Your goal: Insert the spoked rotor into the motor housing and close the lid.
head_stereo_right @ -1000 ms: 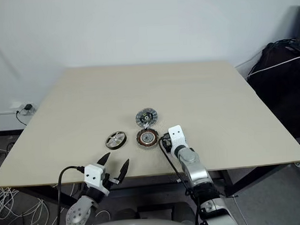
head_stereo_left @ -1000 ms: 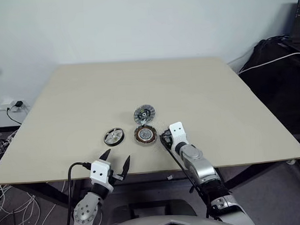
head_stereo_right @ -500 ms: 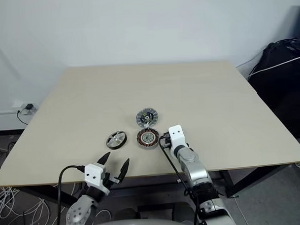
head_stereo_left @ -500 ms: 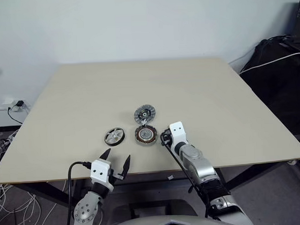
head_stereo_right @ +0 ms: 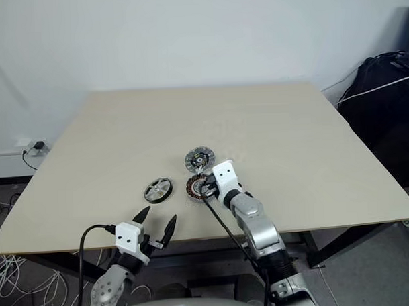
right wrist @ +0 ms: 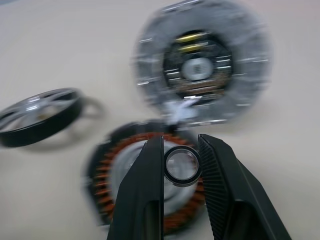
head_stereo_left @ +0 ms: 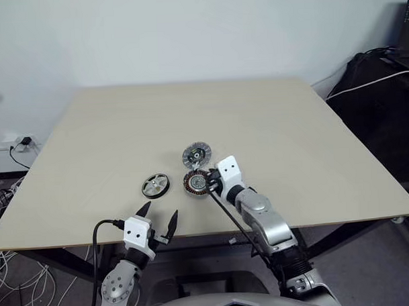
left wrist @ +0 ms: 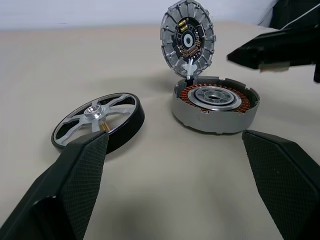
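Right gripper (right wrist: pixel 181 165): you're pinching a small dark ring (right wrist: pixel 182 165) over the motor housing (head_stereo_left: pixel 196 183).
Left gripper (head_stereo_left: pixel 156 220): hanging released at the near edge.
Spoked rotor (head_stereo_left: pixel 155 185): lying flat, left of the housing.
Lid (head_stereo_left: pixel 197 154): standing upright behind the housing's copper windings.

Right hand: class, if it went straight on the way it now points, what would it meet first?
Probably the motor housing's lid: the right hand, gripping a small ring, points nearly level over the copper windings, with the upright lid behind. Depth is uncertain.

Beige table (head_stereo_left: pixel 123 122), black bag (head_stereo_left: pixel 381 100), wall socket (head_stereo_left: pixel 12 141), floor cables (head_stereo_left: pixel 3 267)
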You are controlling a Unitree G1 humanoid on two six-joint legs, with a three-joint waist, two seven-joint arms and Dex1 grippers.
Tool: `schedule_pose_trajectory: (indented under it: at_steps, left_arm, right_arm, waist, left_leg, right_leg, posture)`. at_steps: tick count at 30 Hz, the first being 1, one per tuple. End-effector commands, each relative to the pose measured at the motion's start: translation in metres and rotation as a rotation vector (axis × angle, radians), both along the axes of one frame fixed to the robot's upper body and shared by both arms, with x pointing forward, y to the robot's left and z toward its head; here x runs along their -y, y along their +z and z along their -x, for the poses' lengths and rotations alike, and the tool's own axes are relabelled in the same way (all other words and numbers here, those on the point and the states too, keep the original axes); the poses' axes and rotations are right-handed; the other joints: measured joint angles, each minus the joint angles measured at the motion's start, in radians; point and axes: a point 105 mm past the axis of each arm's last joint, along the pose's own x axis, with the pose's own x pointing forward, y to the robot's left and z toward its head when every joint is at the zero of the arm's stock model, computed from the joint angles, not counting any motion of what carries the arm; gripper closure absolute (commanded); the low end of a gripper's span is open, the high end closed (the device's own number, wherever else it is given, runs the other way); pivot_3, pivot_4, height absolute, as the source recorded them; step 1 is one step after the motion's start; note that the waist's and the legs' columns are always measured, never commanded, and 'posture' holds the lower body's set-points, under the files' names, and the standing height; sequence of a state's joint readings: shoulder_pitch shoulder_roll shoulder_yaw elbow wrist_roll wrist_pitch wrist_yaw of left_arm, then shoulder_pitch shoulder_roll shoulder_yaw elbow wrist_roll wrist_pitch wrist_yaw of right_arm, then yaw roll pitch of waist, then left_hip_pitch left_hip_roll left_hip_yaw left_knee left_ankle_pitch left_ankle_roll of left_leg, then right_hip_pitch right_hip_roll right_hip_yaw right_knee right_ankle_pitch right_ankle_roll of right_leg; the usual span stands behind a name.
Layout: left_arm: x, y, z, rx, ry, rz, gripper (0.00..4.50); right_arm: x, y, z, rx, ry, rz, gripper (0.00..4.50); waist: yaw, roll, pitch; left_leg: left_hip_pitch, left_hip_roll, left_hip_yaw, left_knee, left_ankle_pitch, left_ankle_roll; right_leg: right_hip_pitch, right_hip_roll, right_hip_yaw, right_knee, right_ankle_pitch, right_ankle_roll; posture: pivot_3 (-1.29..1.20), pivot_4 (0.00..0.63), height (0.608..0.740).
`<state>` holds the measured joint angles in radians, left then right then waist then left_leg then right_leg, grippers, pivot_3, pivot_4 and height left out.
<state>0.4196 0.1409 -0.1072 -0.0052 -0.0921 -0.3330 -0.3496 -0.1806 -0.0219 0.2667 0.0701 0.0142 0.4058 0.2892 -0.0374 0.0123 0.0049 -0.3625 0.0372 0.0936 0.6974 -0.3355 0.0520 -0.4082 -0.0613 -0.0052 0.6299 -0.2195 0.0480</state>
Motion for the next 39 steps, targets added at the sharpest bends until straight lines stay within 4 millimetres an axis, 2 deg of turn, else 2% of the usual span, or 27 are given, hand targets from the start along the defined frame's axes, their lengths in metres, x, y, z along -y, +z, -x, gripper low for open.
schedule_pose_trajectory:
  at_steps: [1,6,15,21,37,39]
  left_arm:
    - [0.002,0.01,-0.004,0.046,0.0,0.014,0.0]
    - [0.002,0.01,-0.004,0.047,0.004,0.017,0.0]
    - [0.002,0.012,-0.004,0.052,0.012,0.02,0.0]
    - [0.003,0.013,-0.005,0.053,0.014,0.02,0.0]
    - [0.001,0.011,-0.005,0.049,0.014,0.023,0.0]
    - [0.001,0.01,-0.005,0.048,0.013,0.024,0.0]
  right_arm:
    - [-0.015,0.014,-0.003,0.044,0.047,-0.011,3.79]
    - [-0.024,0.004,-0.007,0.011,0.066,-0.011,3.79]
    - [-0.021,-0.013,-0.019,-0.016,0.044,0.026,3.79]
    - [-0.017,-0.014,-0.026,-0.013,0.021,0.028,3.79]
    - [-0.024,-0.013,-0.025,-0.015,0.041,0.012,3.79]
    - [-0.024,-0.012,-0.025,-0.013,0.044,0.01,3.07]
  waist:
    - [0.0,0.0,0.0]
    - [-0.001,0.0,0.0]
    - [-0.002,0.0,0.0]
    - [-0.002,0.0,0.0]
    - [-0.002,0.0,0.0]
    - [-0.002,0.0,0.0]
  left_leg:
    - [0.0,0.0,0.0,0.0,0.0,0.0]
    - [0.0,-0.001,0.0,0.0,0.0,0.0]
    - [0.0,-0.002,0.001,0.0,0.0,-0.001]
    - [0.0,-0.002,0.001,0.0,0.0,-0.001]
    - [0.0,-0.001,0.001,0.0,0.0,-0.001]
    - [0.0,-0.001,0.001,0.0,0.0,-0.001]
  right_leg:
    - [0.0,0.0,0.0,0.0,0.0,0.0]
    - [0.0,0.0,0.0,0.0,0.0,0.0]
    - [0.0,0.0,0.0,0.0,0.0,0.0]
    - [0.0,0.0,0.0,0.0,0.0,0.0]
    - [0.0,0.0,0.0,0.0,0.0,0.0]
    - [0.0,0.0,0.0,0.0,0.0,0.0]
  posture:
    - [0.0,0.0,0.74]
    - [0.0,0.0,0.74]
    - [0.0,0.0,0.74]
    - [0.0,0.0,0.74]
    - [0.0,0.0,0.74]
    - [0.0,0.0,0.74]
